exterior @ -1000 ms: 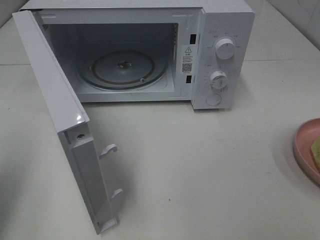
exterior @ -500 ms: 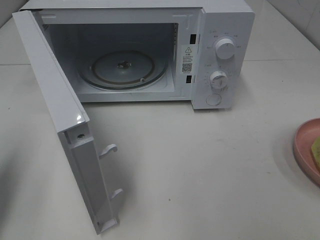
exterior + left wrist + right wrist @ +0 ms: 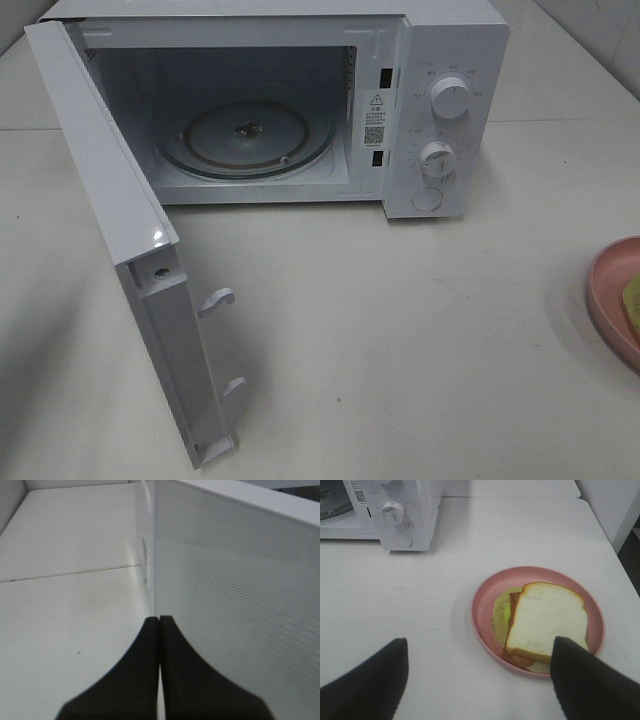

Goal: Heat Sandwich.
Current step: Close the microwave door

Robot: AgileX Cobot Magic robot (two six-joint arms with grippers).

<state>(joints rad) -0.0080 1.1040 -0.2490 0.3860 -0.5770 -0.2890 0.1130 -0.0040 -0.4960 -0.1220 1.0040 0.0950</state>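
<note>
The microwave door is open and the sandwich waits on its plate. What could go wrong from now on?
The plate lies at the table's far right, so the carry to the microwave is long; the sandwich may slide. The open right gripper could pinch only the top slice. The door juts forward near the shut left gripper.

The high view's right edge is cutting off most of the pink plate and sandwich; the microwave's dial markings are reading too small.
</note>
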